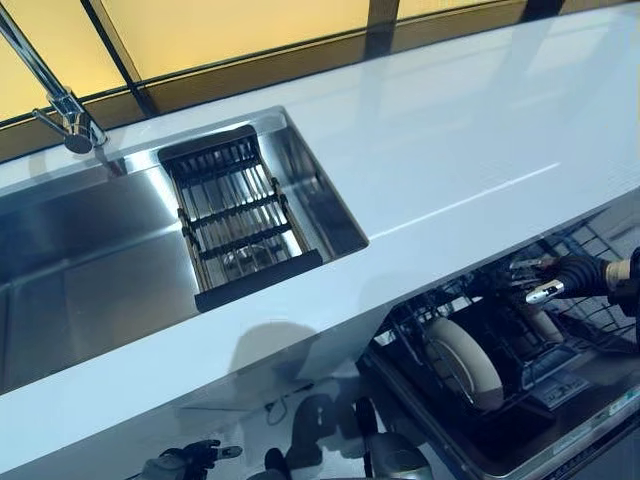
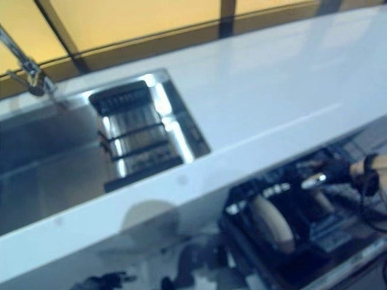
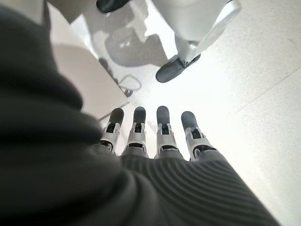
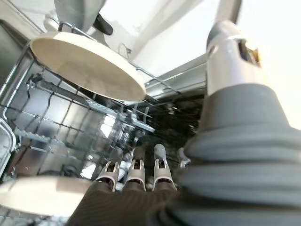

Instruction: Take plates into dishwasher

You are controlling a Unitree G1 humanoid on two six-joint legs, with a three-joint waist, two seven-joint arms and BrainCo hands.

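The right hand (image 1: 560, 278) hung over the dishwasher rack (image 1: 505, 375), fingers (image 4: 135, 169) straight and empty. Just beside it one plate (image 1: 465, 360) stood on edge, another (image 4: 44, 195) nearer. Best withdraw upward without nudging either. The left hand (image 3: 155, 141) dangled slack.

The right hand (image 4: 136, 172) reaches over the dishwasher's wire rack (image 4: 51, 117), fingers (image 4: 159, 162) extended and holding nothing, thumb (image 4: 230, 61) raised apart from them; a cream plate (image 4: 84, 63) stands on edge in the rack's tines; a second plate (image 4: 40, 195) lies just beside the hand's ribbed cover.
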